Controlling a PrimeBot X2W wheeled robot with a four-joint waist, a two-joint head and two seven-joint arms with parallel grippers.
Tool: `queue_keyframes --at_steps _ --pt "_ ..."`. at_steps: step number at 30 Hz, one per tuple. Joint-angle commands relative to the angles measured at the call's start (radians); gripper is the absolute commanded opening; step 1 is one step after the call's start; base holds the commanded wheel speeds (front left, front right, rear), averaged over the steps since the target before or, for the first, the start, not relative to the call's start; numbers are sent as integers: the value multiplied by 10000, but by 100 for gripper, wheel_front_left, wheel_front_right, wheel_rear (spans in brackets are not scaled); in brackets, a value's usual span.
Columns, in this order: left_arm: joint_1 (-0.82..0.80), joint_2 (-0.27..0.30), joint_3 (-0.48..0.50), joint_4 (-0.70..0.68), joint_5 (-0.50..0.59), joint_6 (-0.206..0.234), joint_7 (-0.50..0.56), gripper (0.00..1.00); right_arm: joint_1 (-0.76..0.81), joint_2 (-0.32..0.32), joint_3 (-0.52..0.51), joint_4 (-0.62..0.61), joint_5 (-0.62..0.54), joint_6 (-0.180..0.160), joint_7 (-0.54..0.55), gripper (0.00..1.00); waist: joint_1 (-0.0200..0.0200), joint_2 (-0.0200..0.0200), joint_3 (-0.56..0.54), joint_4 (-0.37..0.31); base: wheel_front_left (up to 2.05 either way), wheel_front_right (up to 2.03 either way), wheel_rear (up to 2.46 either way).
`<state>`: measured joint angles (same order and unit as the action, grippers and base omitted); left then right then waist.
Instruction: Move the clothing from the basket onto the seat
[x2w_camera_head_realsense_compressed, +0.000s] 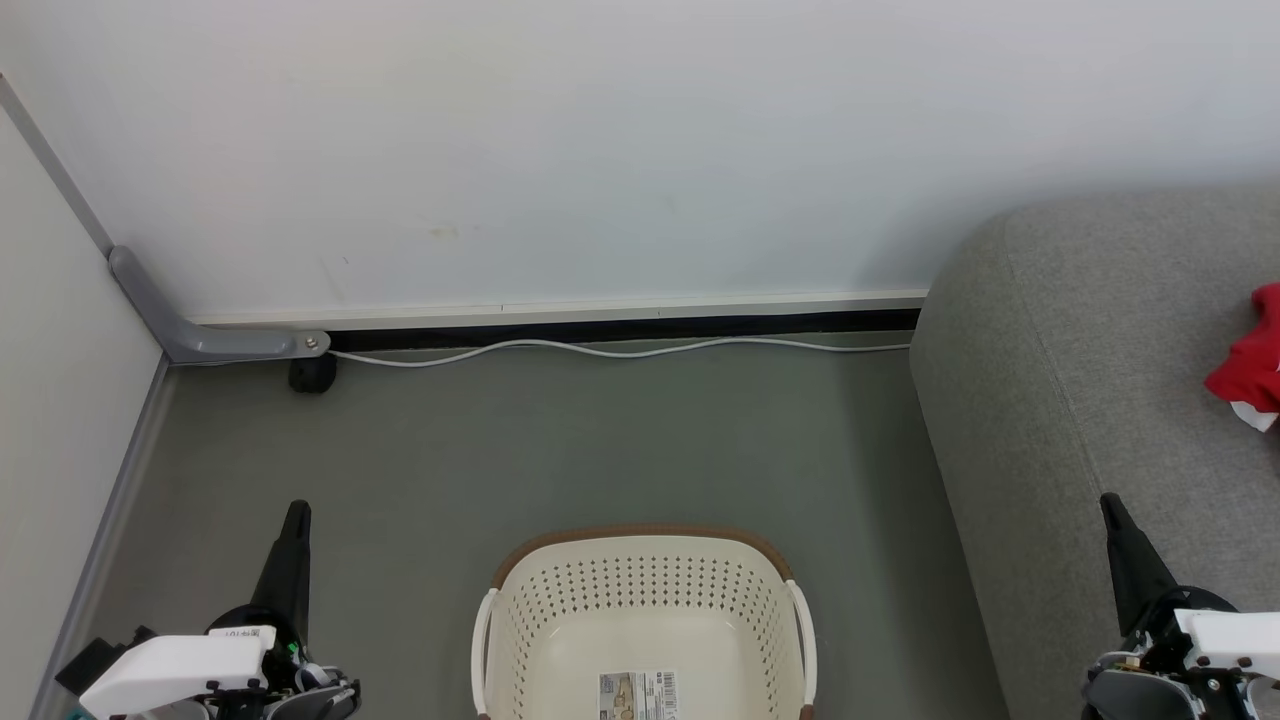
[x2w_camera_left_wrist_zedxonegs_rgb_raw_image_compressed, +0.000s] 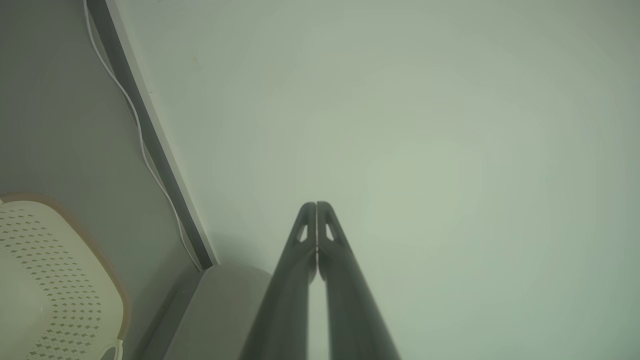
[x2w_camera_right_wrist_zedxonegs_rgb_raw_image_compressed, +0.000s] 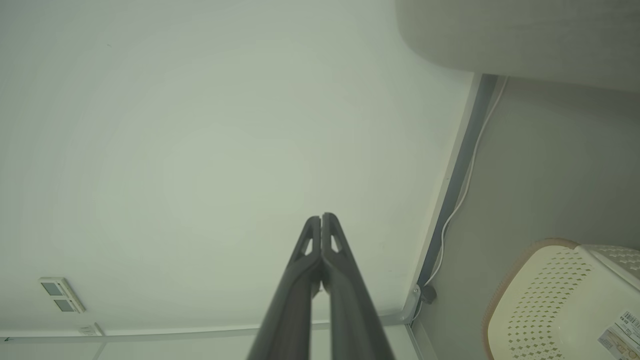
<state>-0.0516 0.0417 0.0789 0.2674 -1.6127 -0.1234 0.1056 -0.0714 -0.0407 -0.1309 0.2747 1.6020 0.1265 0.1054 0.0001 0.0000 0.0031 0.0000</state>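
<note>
The cream perforated basket with a brown rim stands on the floor at the bottom centre, nothing in it but a paper label. A bit of red clothing with a white edge lies on the grey seat at the far right. My left gripper is at the lower left, left of the basket, shut with nothing in it. Low at the right, my right gripper stands over the seat's front edge, shut and holding nothing. Both wrist views show fingers pressed together, the left gripper and the right gripper, pointing at the white wall.
A white wall closes the back, with a dark skirting gap and a white cable along its foot. A grey metal bracket with a black caster sits in the left corner. Grey floor lies between basket and wall.
</note>
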Motion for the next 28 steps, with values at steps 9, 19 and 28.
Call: queue_keyframes --at_steps 9,19,28 --pt "-562 103 334 -224 29 -73 64 0 -366 -97 162 -299 59 42 85 0 -1 0 0 0 0 0 0" --pt "-563 101 337 -224 32 -73 67 0 -366 -96 161 -299 58 42 86 0 -1 0 0 0 0 0 0" --pt "-563 99 341 -224 35 -73 70 0 -366 -96 161 -299 58 42 86 0 -1 0 0 0 0 0 0"
